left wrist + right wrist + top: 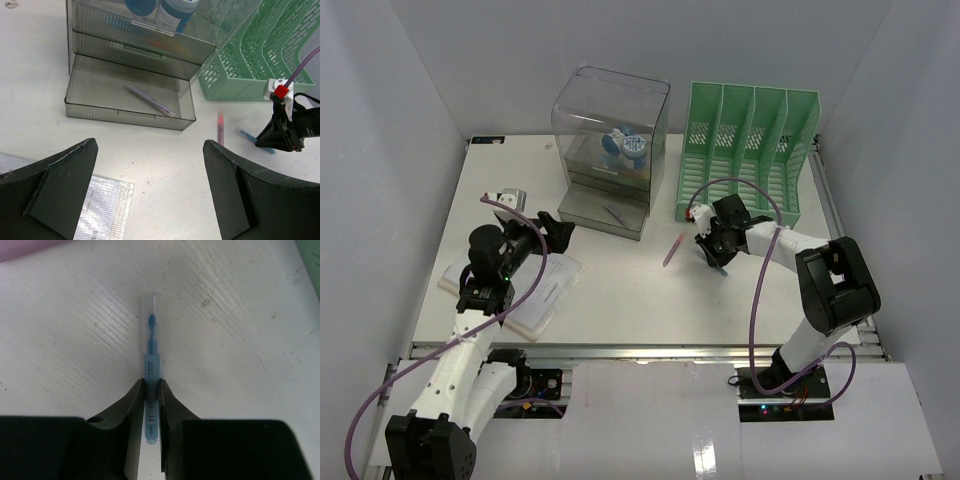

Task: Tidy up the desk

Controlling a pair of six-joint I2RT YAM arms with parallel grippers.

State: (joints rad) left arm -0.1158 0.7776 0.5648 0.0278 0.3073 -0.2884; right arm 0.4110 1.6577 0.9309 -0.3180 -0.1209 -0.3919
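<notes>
1. The desk [620, 285] is a broad, flat white top between grey walls, with an aluminium rail along its near edge by my bases; close up it shows fine scratches and specks
2. My right pincer [151, 390] is low at the desk's right middle, clamped on a blue pen [150, 352] that lies flat
3. My left pincer [150, 145] hangs over the left side, jaws spread wide, gripping nothing
4. A pink pen [220, 129] lies near the right pincer
5. At the back, a clear drawer box [610, 120] has its bottom drawer out with a purple pen [150, 100] inside; a green file rack [750, 150] stands beside it
</notes>
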